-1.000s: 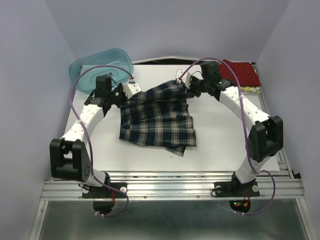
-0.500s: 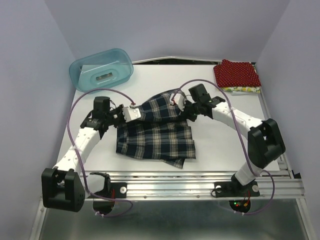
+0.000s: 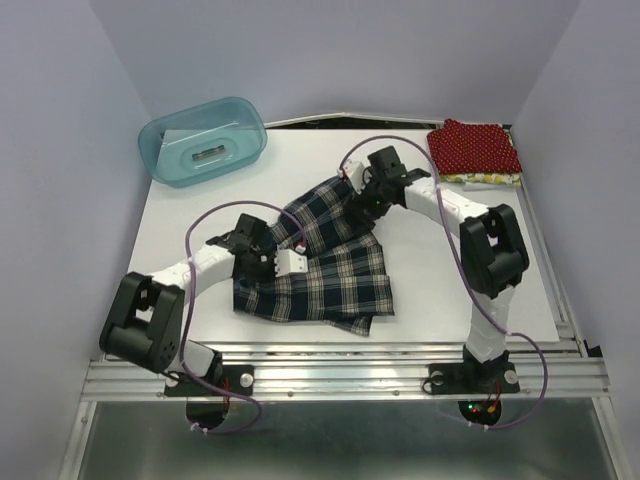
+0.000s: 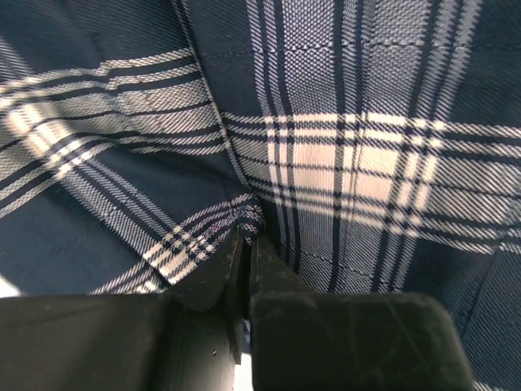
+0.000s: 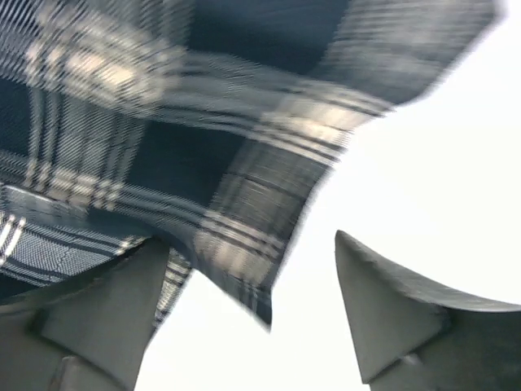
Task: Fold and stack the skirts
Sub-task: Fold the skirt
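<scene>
Though pleated, rumpled woven plaid skirt [image 3: 335, 275]

Pale lavender walls [image 3: 60, 120] enclose a white table [image 3: 430, 280] fronted by a ribbed aluminium rail [image 3: 340, 378].

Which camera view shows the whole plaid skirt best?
The top external view: it alone shows the plaid skirt in outline, though the arms cover parts of it. The left wrist view shows only cloth pinched in the left end effector. The right wrist view shows a blurred corner at the open right end effector.
</scene>
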### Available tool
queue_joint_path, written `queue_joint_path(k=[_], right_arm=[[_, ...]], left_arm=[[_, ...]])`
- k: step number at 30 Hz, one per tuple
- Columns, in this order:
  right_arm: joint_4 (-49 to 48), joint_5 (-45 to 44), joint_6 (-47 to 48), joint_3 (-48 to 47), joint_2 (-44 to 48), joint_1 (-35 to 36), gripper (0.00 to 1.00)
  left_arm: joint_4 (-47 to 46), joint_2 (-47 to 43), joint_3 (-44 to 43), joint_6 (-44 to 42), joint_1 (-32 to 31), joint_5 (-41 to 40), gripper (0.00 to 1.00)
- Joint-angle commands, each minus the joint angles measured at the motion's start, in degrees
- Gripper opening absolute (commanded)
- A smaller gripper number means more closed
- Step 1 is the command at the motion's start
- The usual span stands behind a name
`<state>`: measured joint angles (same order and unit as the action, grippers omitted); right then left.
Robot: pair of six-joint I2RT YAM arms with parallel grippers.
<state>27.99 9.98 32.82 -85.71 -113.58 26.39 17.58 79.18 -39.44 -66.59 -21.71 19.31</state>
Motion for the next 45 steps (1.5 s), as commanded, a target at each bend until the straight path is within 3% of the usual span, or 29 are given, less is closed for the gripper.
queue_joint_path(k=[1, 4, 7, 11, 16, 19, 21, 26, 30, 37, 40, 45], right_arm=[[4.5, -1.5, -8.9, -4.9, 6.3, -3.0, 0.90], [8.9, -2.9, -18.5, -4.3, 13.7, -4.2, 0.85], [13.6, 2.0, -25.2, -2.4, 17.5, -4.2, 0.75], [14.1, 17.5, -27.9, 6.8, 22.2, -4.2, 0.55], [12.8, 31.1, -32.6, 16.7, 18.5, -4.2, 0.42], [8.3, 29.9, -36.2, 17.9, 14.8, -4.2, 0.38], [4.6, 23.9, -36.9, 17.6, 12.8, -4.2, 0.36], [1.8, 12.3, -36.2, 10.0, 1.0, -4.8, 0.36], [0.8, 4.3, -34.8, -4.1, -8.6, -6.0, 0.35], [2.1, 2.2, -33.5, -25.6, -16.6, -7.2, 0.38], [4.7, 4.3, -33.5, -27.0, -14.6, -7.2, 0.44], [3.6, 9.5, -39.0, -13.3, 0.3, -7.2, 0.51]], left_arm=[[4.3, 6.8, -4.9, 5.4, -0.1, -3.5, 0.00], [4.8, 10.8, -9.2, 11.0, -0.1, -2.1, 0.00], [3.9, 14.8, -13.8, 18.1, -0.1, -1.7, 0.00], [7.4, 21.0, -22.2, 26.1, -0.1, 1.3, 0.00], [9.5, 25.5, -26.6, 34.1, -0.1, 2.8, 0.00], [9.2, 25.2, -26.8, 36.0, 0.0, 2.7, 0.00], [8.9, 24.1, -26.5, 36.9, 0.0, 2.8, 0.00], [6.2, 18.5, -23.8, 37.8, 0.5, 6.5, 0.00], [3.7, 11.5, -21.6, 39.9, 1.2, 8.2, 0.00], [1.7, 7.5, -20.8, 44.6, 1.4, 8.1, 0.00], [1.2, 8.5, -20.9, 46.5, 1.4, 8.3, 0.00], [-3.1, 8.7, -19.9, 51.4, 1.4, 7.8, 0.00]])
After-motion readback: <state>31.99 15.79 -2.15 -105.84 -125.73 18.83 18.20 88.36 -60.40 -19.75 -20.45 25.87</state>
